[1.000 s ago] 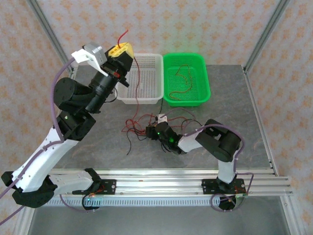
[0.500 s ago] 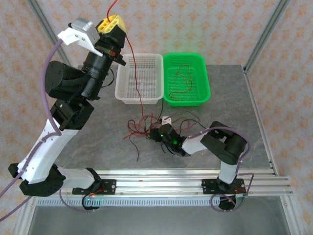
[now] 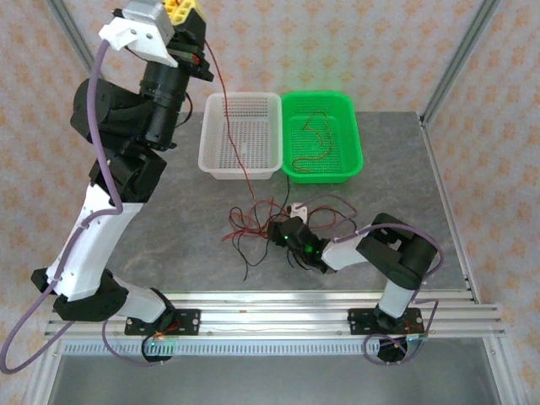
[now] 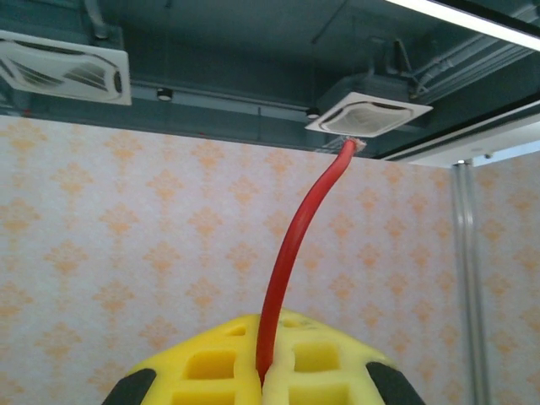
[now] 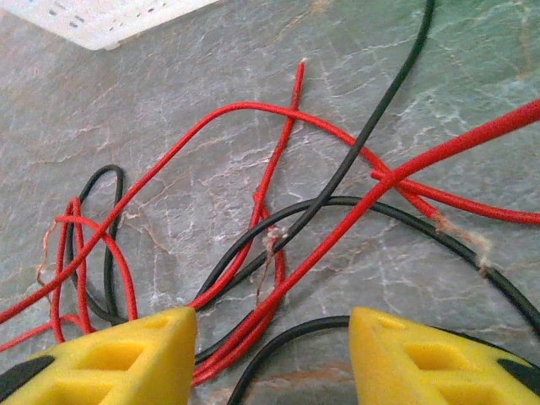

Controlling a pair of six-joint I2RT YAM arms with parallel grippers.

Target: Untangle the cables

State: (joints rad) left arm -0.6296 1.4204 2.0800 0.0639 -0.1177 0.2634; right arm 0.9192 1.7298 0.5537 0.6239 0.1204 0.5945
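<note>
The right fingers (image 5: 118,354) stand apart over the tangled red and black cables (image 3: 261,221) on the tabletop (image 3: 169,228). Behind sit a white basket (image 3: 221,164) and a green basket (image 3: 354,143). High up, the left fingers (image 4: 169,380) pinch one red cable (image 4: 291,245), strung down across the white basket.

The left tool (image 4: 263,375), its two yellow foam pads (image 4: 211,371) pressed together, pinches a thin red cable (image 4: 291,245) rising from the seam between them. Above the tool the cable bends rightward, and its bare tip ends in front of a square white ceiling vent (image 4: 369,114). A pale wall with orange ornaments (image 4: 126,253) stands behind the tool.
</note>
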